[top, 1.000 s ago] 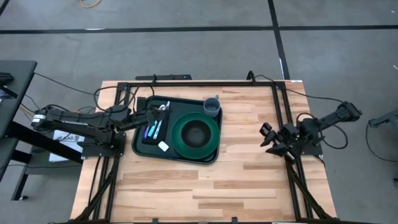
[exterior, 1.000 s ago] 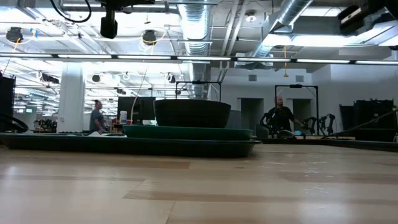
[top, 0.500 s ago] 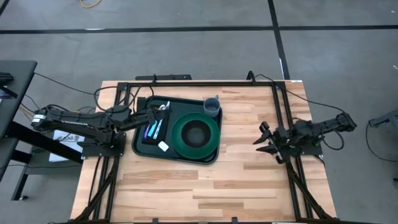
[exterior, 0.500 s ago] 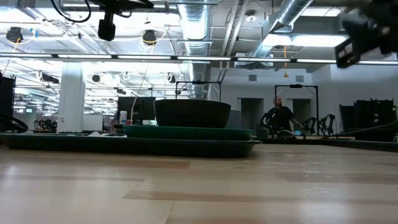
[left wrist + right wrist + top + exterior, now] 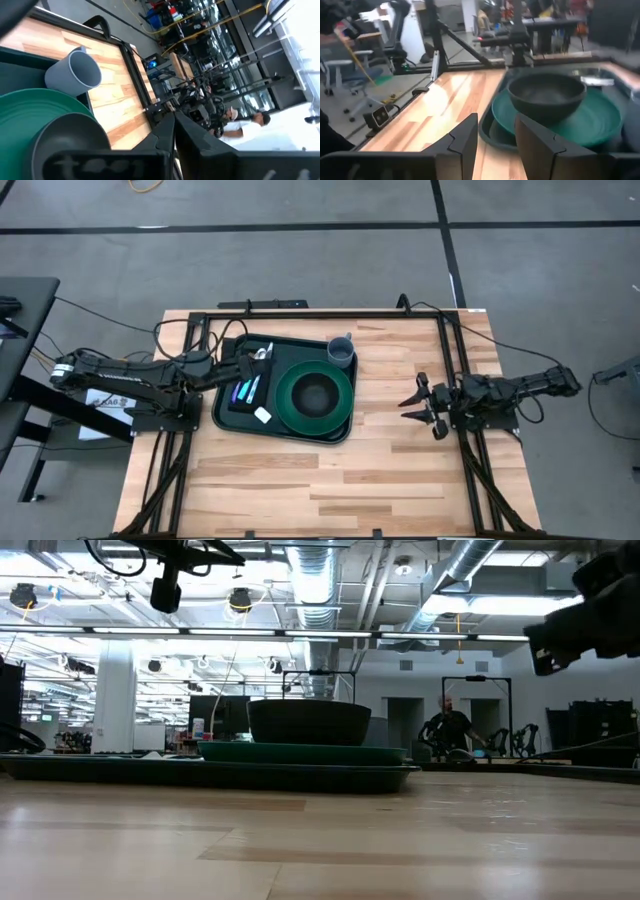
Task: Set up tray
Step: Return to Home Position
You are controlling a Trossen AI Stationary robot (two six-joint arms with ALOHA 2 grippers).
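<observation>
Sitting left of centre on the light wooden bench [image 5: 390, 470], the large dark green rectangular plastic tray [image 5: 283, 435] lies beneath the left tool [image 5: 252, 361], which is pinched together. The right tool [image 5: 412, 402] hangs well apart from it, spread wide.

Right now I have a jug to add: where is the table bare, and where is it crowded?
Bare: the table from the tray to the edge by the low camera, and the strip between tray and right jaws, which hang open. Crowded: the tray, with plate, bowl, cup, cutlery and the shut left jaws above.
</observation>
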